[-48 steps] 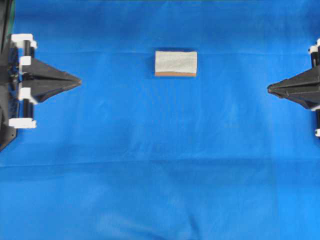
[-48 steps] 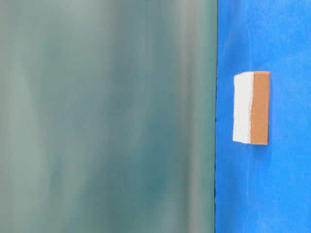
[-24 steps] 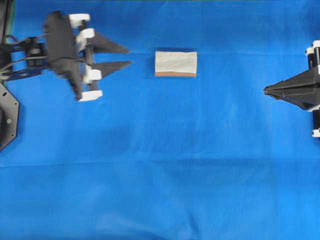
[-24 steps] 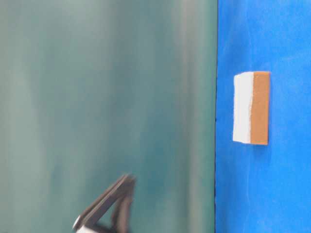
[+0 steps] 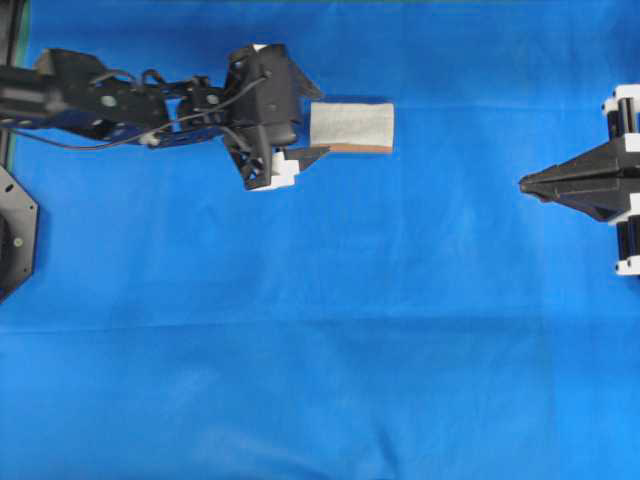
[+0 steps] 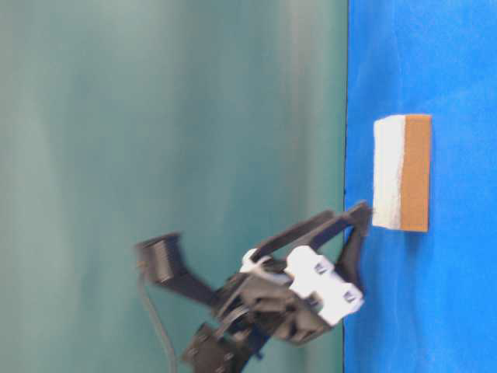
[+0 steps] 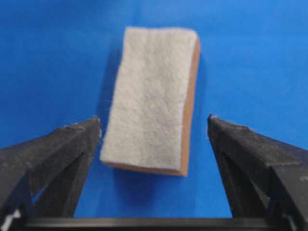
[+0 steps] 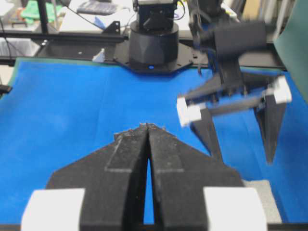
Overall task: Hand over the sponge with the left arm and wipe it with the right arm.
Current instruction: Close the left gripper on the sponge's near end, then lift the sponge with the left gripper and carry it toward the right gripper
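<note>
Pick-up stage, grasp not yet made. Sponge (image 5: 351, 126) lies flat on the blue cloth (image 5: 320, 350) in the upper middle of the overhead view, pale fuzzy face up, thin orange-brown layer showing along its lower edge. Left gripper (image 5: 312, 124) sits at the sponge's left end, in the upper left of centre, fingers spread wide; one fingertip shows above the sponge's left end and one below it. In the left wrist view the sponge (image 7: 151, 100) fills the middle of the frame, its near end between the two dark fingertips (image 7: 77, 144), clear cloth on either side, so no contact yet. From table level the left gripper (image 6: 356, 233) appears at the lower middle, one fingertip close to the sponge's (image 6: 401, 172) pale side; whether it touches cannot be told through the blur. Right gripper (image 5: 528, 183) waits at the right edge of the overhead view, well apart from the sponge, fingers pressed together and holding nothing. Judged next move: the left arm needs to settle its fingers further along and down either side of the sponge, then close across it, gripping both layers squarely. Soft pad, likely to squash; a shallow pinch at the end might let it slip or tilt on lifting. Handover and wiping remain undone.
</note>
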